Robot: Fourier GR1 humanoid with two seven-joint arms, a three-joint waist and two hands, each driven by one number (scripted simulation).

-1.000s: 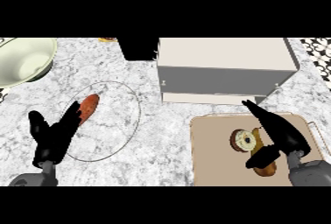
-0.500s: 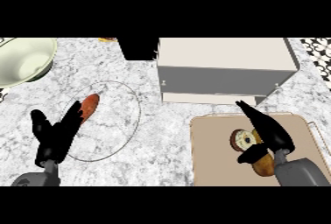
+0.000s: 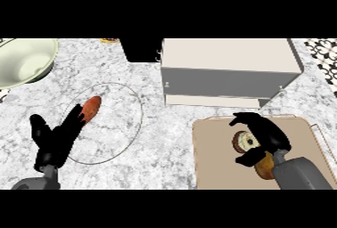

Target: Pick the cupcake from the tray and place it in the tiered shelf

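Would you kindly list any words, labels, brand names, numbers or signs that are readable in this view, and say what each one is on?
None: no readable text shows anywhere.
The cream box-shaped tiered shelf, the beige rectangular tray, the clear round glass plate and the pale green bowl are all unmarked.
The black-and-white pattern at the right edge is decoration, not lettering.

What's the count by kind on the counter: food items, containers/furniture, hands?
Food: 3 - orange-red item on the clear plate, round frosted item on the tray, brown item mostly hidden under the right hand
Holders: 4 - clear plate, tray, tiered shelf, pale green bowl
Hands: 2 - left hand, right hand
Total: 9
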